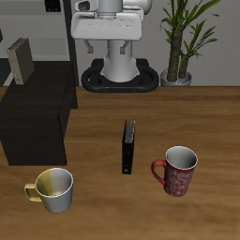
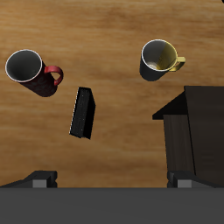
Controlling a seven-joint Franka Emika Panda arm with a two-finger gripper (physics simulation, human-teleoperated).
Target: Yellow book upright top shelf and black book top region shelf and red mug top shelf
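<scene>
The grey-tan yellow book (image 1: 19, 61) stands upright on the flat top of the black shelf (image 1: 37, 117), near its back edge. The thin black book (image 1: 128, 145) stands upright on the wooden table, mid-table. The dark red mug (image 1: 178, 171) stands upright nearer the table's front edge, apart from that book. My gripper (image 1: 111, 42) hangs high at the back of the table, far from all of them. In the wrist view its fingertips (image 2: 39, 178) stand wide apart with nothing between them. That view also shows the red mug (image 2: 31, 72), the black book (image 2: 82, 112) and a shelf (image 2: 197, 131) corner.
A cream mug with a yellow handle (image 1: 53, 189) stands by the shelf's front corner, also seen as the cream mug (image 2: 160, 59) in the wrist view. A potted plant (image 1: 183, 37) is behind the table, beside the robot's base (image 1: 120, 75).
</scene>
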